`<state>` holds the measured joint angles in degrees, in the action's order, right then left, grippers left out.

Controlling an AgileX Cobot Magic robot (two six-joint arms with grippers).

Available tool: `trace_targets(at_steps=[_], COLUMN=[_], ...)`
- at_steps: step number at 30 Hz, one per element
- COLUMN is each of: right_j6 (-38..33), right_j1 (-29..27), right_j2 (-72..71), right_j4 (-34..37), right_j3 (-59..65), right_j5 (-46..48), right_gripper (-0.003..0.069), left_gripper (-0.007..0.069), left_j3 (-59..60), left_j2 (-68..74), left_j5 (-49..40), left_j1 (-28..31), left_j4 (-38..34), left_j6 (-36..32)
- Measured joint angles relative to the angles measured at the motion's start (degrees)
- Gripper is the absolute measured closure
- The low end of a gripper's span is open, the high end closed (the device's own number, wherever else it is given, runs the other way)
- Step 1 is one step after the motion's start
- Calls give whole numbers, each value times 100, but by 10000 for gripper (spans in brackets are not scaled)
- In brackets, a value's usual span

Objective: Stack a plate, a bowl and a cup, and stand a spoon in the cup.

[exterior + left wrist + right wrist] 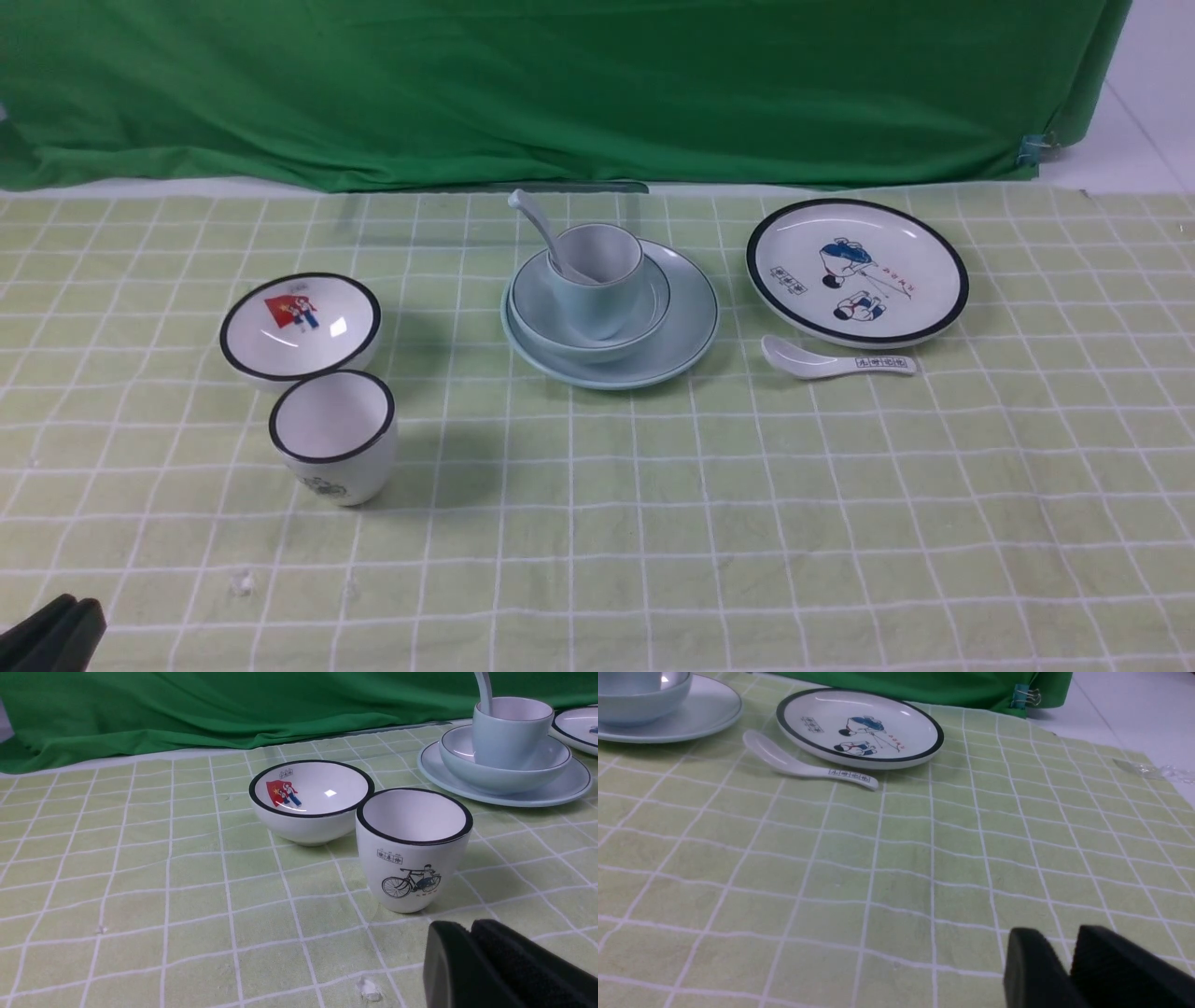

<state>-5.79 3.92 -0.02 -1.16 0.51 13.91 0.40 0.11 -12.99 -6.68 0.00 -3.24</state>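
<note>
Stack is sitting finished mid-table

Spoon [546,233] is leaning in cup [597,280], nested in bowl [588,303] on plate [611,317]: glossy, slippery, breakable ceramic, best lifted by rims. Left gripper [469,952] is resting closed and empty; right gripper [1069,961] is empty, jaws slightly parted.

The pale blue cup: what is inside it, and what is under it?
Inside the pale blue cup a plain white spoon leans against the rim. Under it is the pale blue bowl, on the pale blue plate. The cup's base is hidden.
</note>
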Motion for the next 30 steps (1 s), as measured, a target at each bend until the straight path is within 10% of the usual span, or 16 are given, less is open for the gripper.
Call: trace_targets(at_steps=[30], right_j6=[0], right_j1=[0], right_j2=[0], right_j4=[0], right_j3=[0], right_j5=[0], right_gripper=[458], left_gripper=[631], left_j3=[0], left_j2=[0], left_j5=[0], left_j1=[0], left_j4=[0], left_j6=[-4])
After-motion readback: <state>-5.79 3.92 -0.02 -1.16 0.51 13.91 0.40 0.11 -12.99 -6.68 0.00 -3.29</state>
